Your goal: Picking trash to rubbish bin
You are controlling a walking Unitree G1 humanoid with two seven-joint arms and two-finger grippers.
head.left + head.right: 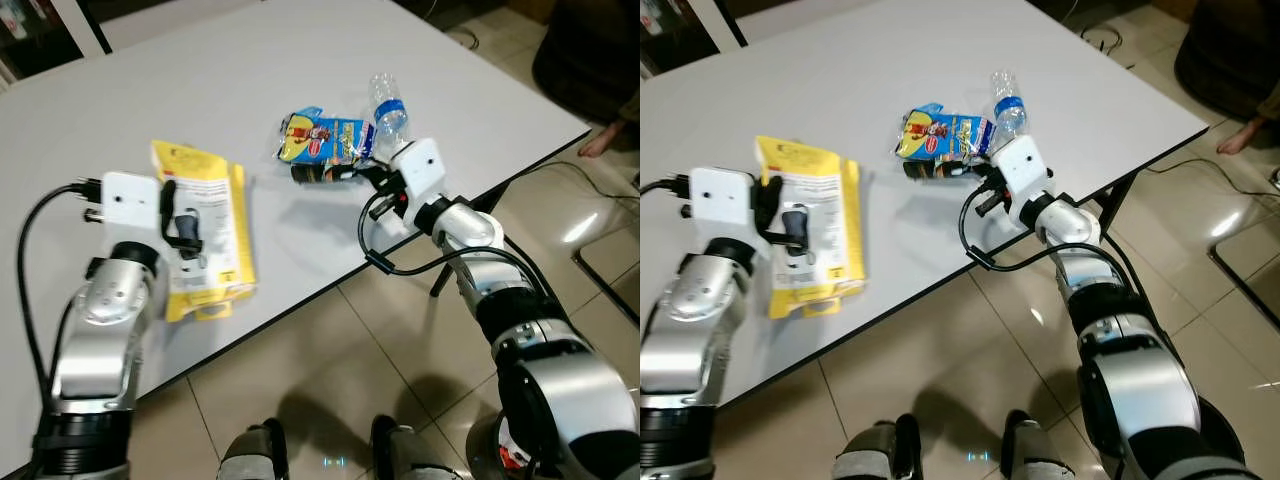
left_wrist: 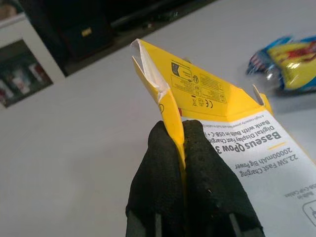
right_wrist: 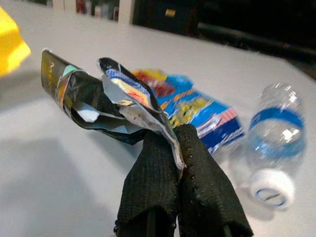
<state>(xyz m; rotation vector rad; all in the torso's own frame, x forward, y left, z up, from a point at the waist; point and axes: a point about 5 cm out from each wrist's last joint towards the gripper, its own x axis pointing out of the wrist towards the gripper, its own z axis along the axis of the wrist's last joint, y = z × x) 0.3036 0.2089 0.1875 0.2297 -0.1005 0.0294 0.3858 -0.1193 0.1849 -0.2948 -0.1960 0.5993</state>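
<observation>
Left pincer (image 2: 183, 148) is seen clamped on a torn flap of the flat yellow cardboard package (image 1: 208, 232), held up above the white bench (image 1: 300, 80) | right pincer (image 3: 180, 148) is pinched on a crumpled dark foil wrapper (image 3: 89, 103) | glossy blue-yellow snack bag (image 1: 325, 138) and clear plastic bottle (image 1: 388, 108) lie just beyond.

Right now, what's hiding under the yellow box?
The yellow box is held up above the white table, so what is beneath it is hidden from above. The left gripper pinches its raised flap. The right gripper is pinching a crumpled wrapper.
</observation>
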